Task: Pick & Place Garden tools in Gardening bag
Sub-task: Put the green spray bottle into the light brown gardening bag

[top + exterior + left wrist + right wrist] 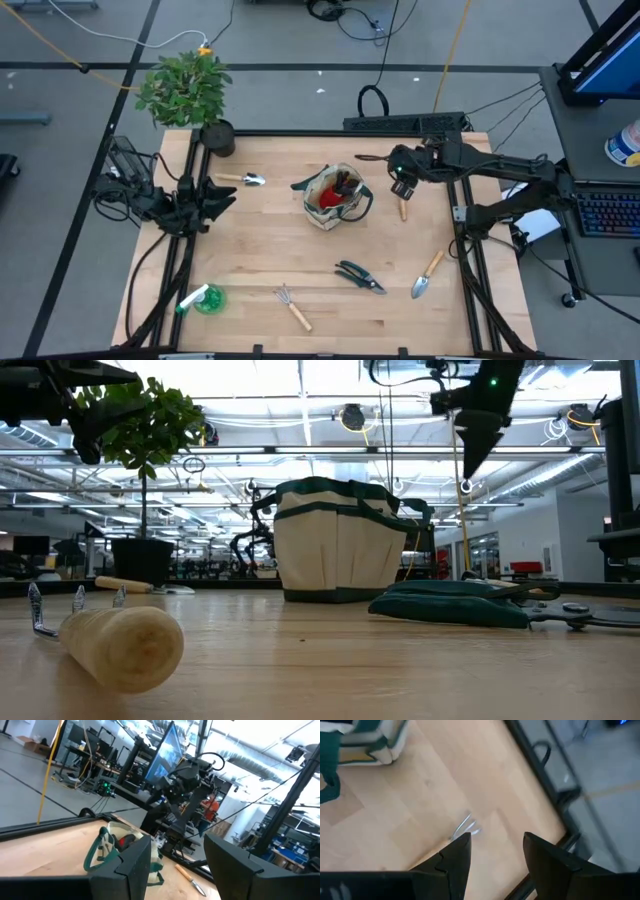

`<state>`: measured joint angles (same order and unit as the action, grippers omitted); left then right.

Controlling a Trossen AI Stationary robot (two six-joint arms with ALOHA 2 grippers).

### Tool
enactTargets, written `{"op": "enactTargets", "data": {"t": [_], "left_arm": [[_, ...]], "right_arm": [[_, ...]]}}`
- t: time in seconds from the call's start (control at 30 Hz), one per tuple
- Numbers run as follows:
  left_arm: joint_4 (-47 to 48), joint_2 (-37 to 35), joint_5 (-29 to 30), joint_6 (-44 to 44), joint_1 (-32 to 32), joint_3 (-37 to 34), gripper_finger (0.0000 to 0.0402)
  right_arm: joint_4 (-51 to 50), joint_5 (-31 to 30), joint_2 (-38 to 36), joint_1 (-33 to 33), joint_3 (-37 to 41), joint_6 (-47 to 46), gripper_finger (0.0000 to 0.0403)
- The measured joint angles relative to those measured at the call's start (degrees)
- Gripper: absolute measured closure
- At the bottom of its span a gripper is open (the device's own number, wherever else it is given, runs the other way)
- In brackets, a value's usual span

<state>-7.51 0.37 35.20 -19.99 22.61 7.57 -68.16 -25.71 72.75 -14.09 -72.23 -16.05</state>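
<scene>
We start with the pale wooden desk (250,250). The round beige canvas gardening bag with green trim (335,197) stands a little right of centre towards the far edge, something red already inside it. Our right gripper (401,186) hangs above a small wooden-handled silver hand rake (404,209) between the bag and the right edge, its fingers apart and empty. Our left gripper (215,195) waits near the left edge, fingers spread, holding nothing. We judge the rake light and stiff, its steel tines slick, so the wooden handle near mid-length is where to grip. Dark pruning shears (359,276), a wooden-handled silver trowel (426,276) and another rake (292,306) lie along the near edge.
</scene>
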Motion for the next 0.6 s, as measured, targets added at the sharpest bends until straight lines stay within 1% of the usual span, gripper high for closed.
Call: {"op": "enactTargets", "data": {"t": [0.1,0.23,0.5,0.6], "left_arm": [[0.0,0.0,0.0,0.21,0.01,0.0,0.0211],[0.0,0.01,0.0,0.33,0.0,0.0,0.0211],[0.0,-0.01,-0.02,0.33,0.0,0.0,0.0211],[0.0,0.01,-0.02,0.33,0.0,0.0,0.0211]], "right_arm": [[-1.56,2.9,0.0,-1.04,0.16,-4.83,0.0232],[-0.64,6.12,0.04,-1.89,2.72,-10.05,0.0232],[2.26,6.66,0.04,-2.09,12.76,-16.61,0.0232],[3.3,9.24,0.04,-2.14,16.17,-20.04,0.0232]]}}
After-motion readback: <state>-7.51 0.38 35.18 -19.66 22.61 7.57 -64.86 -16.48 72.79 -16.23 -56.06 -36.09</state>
